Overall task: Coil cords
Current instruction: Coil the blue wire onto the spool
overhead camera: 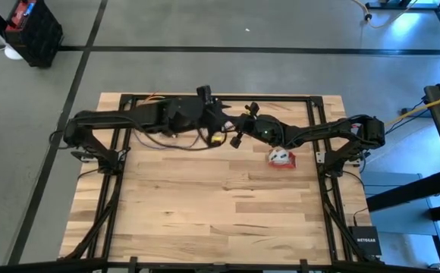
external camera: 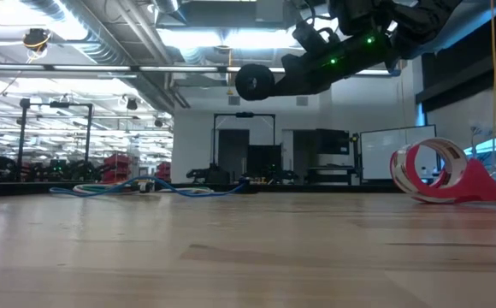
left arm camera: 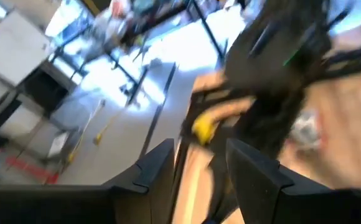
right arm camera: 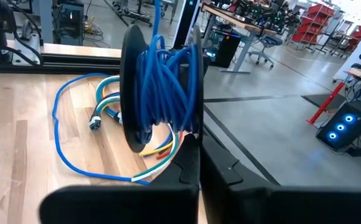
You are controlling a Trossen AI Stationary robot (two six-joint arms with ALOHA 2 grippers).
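We see the right gripper [right arm camera: 196, 146] clamped on a black round spool wound with blue cord [right arm camera: 159, 87] at upper centre (raised off the table). The left gripper [left arm camera: 199, 165] stands apart, holding nothing. A red-and-white tape dispenser [overhead camera: 281, 158] lies centre right.

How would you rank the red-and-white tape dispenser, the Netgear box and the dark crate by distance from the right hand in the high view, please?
1. red-and-white tape dispenser, on the table beside the right hand.
2. Netgear box, beyond the table's right edge.
3. dark crate, floor, far left.
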